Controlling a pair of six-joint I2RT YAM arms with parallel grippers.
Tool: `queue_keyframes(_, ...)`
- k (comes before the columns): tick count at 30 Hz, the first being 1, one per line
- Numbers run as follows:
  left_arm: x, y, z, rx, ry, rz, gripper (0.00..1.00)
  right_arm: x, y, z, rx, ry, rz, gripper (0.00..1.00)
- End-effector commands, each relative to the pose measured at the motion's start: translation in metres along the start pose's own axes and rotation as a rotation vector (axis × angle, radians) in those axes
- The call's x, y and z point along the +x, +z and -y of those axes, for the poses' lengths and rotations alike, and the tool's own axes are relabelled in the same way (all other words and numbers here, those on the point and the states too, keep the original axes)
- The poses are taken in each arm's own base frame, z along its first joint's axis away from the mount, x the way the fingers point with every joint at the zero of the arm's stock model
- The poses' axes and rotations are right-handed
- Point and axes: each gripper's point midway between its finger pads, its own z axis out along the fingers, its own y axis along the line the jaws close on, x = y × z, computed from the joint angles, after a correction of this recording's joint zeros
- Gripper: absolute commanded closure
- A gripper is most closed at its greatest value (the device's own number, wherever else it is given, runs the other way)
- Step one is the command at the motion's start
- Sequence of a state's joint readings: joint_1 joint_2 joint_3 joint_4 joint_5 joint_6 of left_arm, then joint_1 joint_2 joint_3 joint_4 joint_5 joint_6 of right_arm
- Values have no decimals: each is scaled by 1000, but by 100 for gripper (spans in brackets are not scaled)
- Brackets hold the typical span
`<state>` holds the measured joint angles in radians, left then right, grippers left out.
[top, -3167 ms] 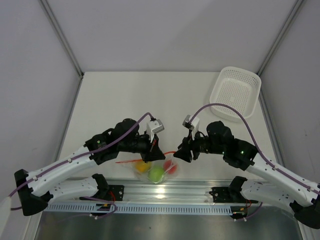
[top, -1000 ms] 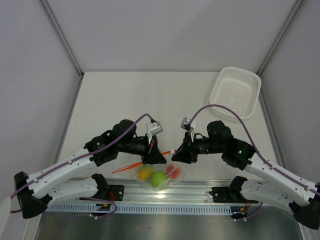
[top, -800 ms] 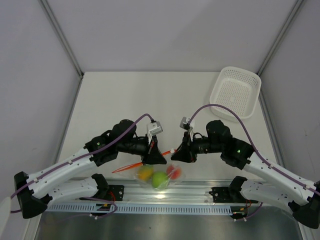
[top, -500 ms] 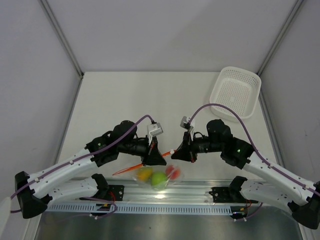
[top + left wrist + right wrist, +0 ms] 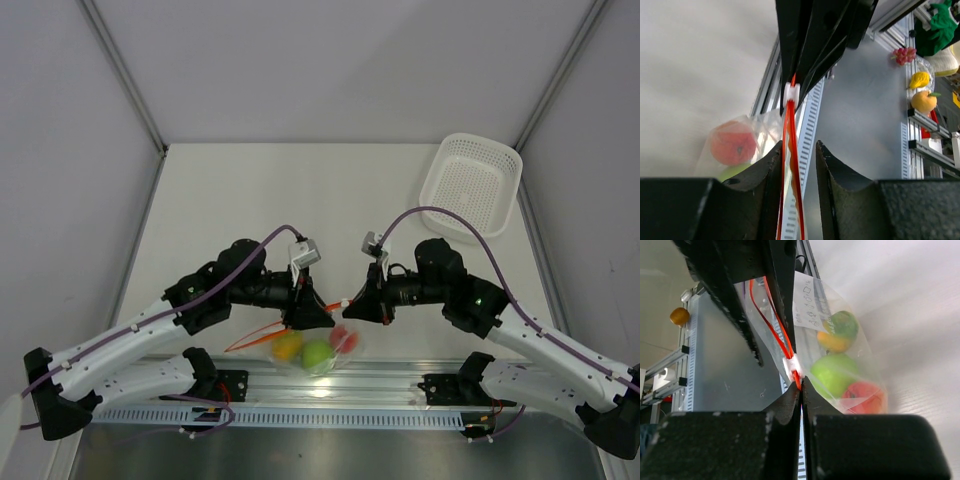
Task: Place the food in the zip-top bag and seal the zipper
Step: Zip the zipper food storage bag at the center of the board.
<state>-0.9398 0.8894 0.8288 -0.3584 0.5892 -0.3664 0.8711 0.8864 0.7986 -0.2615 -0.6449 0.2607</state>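
The zip-top bag [image 5: 330, 352] hangs low over the table's near edge with the food inside: a lime-green ball [image 5: 317, 352], a yellow-orange piece [image 5: 287, 346] and a red-orange one [image 5: 345, 338]. The zipper [image 5: 262, 333] runs up to the right as a red-orange strip. My right gripper [image 5: 801, 386] is shut on that strip's end, just past the white slider [image 5: 791, 365]. My left gripper [image 5: 796, 160] is open a little. The zipper [image 5: 790, 130] passes loosely between its fingers [image 5: 771, 167]. In the right wrist view the green ball [image 5: 832, 374] shows through the clear plastic.
A white perforated basket [image 5: 470, 185] stands at the back right corner. An aluminium rail [image 5: 330, 385] with both arm bases runs along the near edge, right under the bag. Grey side walls close in the table left and right.
My left gripper's jaws have parted and let go of the zipper strip. The right gripper has shut on the strip's end. The bag has hardly moved.
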Motion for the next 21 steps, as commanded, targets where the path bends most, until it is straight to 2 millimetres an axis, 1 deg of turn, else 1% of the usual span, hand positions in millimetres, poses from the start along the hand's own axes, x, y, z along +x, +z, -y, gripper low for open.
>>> queue_keyframes(1, -51, -9, 19, 27, 93, 158, 65, -16, 1, -8, -22, -14, 53, 100)
queue_keyframes(3, -59, -9, 23, 39, 97, 185, 63, -17, 2, -9, -23, 5, 56, 100)
queue_keyframes(4, -62, -9, 25, 48, 105, 194, 59, -18, 2, -9, -23, 9, 59, 100)
queue_keyframes(5, -66, -7, 26, 57, 115, 208, 57, -19, 2, -9, -24, 18, 60, 100)
queue_keyframes(8, -72, -6, 24, 49, 128, 240, 51, -19, 4, -10, -27, 42, 59, 100)
queue_keyframes(13, -70, -5, 21, 49, 142, 252, 51, -17, 5, -8, -28, 59, 58, 100)
queue_keyframes(18, -66, 0, 12, 23, 137, 247, 51, -18, 6, -10, -39, 66, 63, 100)
queue_keyframes(21, -65, 1, 10, 18, 138, 246, 53, -18, 7, -11, -44, 70, 63, 100)
